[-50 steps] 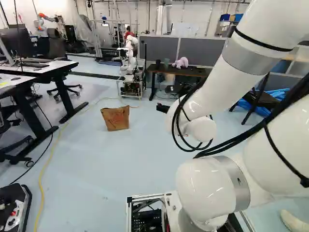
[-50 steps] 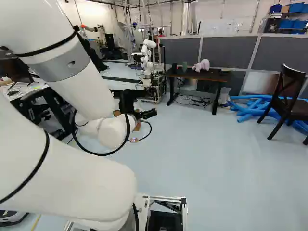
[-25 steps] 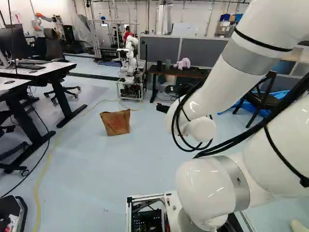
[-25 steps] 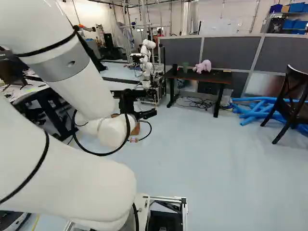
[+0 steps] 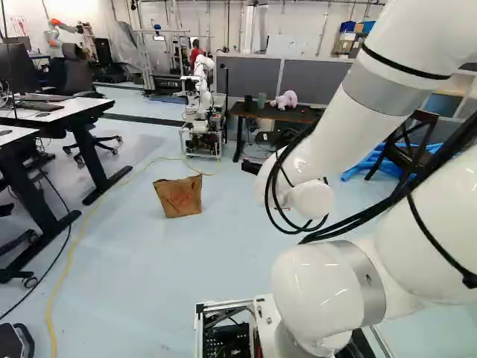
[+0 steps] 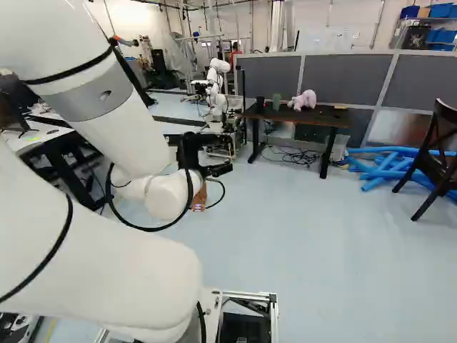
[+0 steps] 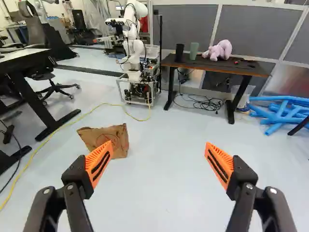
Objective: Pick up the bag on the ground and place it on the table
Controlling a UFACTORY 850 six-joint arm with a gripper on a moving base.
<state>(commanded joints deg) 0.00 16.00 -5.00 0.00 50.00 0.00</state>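
My gripper [image 6: 216,169] is held out ahead of the arm in the right base view, above floor height. In the wrist view the gripper [image 7: 159,149] has its orange-padded fingers wide apart, nothing between them. A brown paper bag [image 5: 179,198] stands on the floor, apart from the gripper; in the wrist view the bag [image 7: 108,139] shows farther ahead, partly behind one fingertip. The arm hides most of it in the right base view. Against the grey partition stands a dark-topped table [image 7: 251,71], bearing a pink plush toy [image 7: 218,50] and two cups.
Another robot [image 5: 201,112] on a wheeled frame stands beside the table. White desks [image 5: 56,112] and office chairs are at the left of the left base view. A yellow cable [image 5: 71,257] runs along the floor. Blue tubes [image 6: 389,166] and a dark wooden chair [image 6: 437,157] stand at the right.
The base has moved ahead, so the bag, table and chair appear nearer and shifted in the base views. My arm keeps its pose against its lowest joint.
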